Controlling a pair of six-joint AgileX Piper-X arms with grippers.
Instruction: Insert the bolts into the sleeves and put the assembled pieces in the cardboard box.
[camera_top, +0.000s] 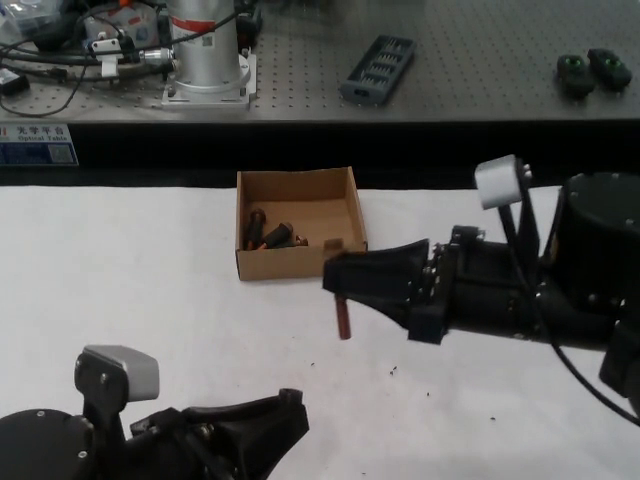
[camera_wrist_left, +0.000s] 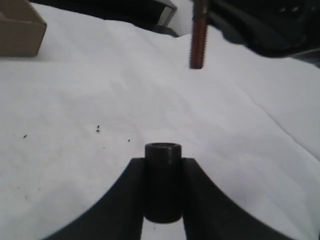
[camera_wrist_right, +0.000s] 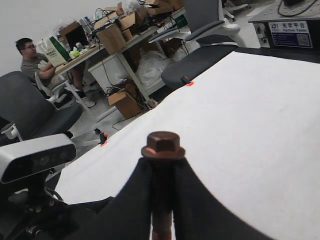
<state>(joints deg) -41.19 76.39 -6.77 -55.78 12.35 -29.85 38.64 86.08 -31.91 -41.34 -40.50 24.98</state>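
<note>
Bolt (camera_top: 343, 320) clamped in right gripper (camera_top: 338, 286), apart from sleeve (camera_wrist_left: 162, 182) in left gripper (camera_wrist_left: 163, 164).

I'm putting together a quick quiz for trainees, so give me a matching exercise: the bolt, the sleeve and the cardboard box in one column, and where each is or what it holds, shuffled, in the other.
Things:
1. bolt
2. sleeve
3. cardboard box

States:
A. gripped by the left gripper
B. holds assembled pieces
C. hangs shaft-down from the right gripper

Pairs: 1-C, 2-A, 3-B.
</note>
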